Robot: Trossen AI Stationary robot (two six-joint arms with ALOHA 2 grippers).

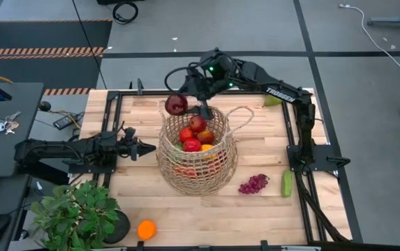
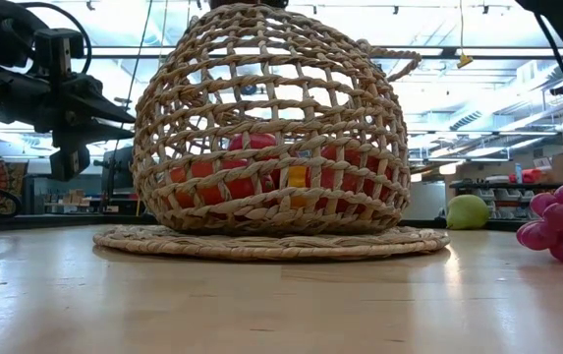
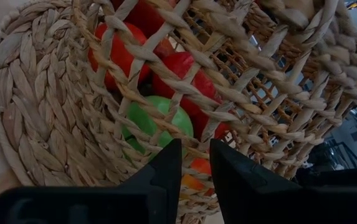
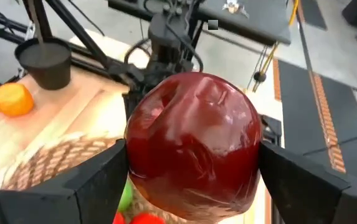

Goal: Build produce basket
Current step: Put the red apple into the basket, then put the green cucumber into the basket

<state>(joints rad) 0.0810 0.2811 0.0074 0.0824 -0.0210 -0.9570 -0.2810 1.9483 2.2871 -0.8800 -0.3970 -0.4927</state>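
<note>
The wicker basket (image 1: 198,150) stands mid-table on a round woven mat (image 2: 271,241). Red apples (image 1: 193,134) and other produce lie inside it. My right gripper (image 1: 188,100) hangs over the basket's far-left rim, shut on a dark red apple (image 4: 194,143). My left gripper (image 1: 147,148) is partly open and points level at the basket's left wall (image 3: 166,93). Purple grapes (image 1: 253,184), a green cucumber (image 1: 286,183), an orange (image 1: 146,229) and a green fruit (image 1: 273,100) lie on the table. My right gripper pinches the dark red apple by its two opposite sides (image 4: 253,149) between its two fingers (image 4: 103,177). It comes from the table's far right, slanting downward. The apple is lifted clear, above the basket's rim. My left gripper's tips stand close to the basket's wall; I cannot tell whether they touch.
A potted green plant (image 1: 77,216) stands at the near left corner beside the orange. Black frame rails (image 1: 294,139) run along the table's left and right sides. Bare wood lies in front of the basket.
</note>
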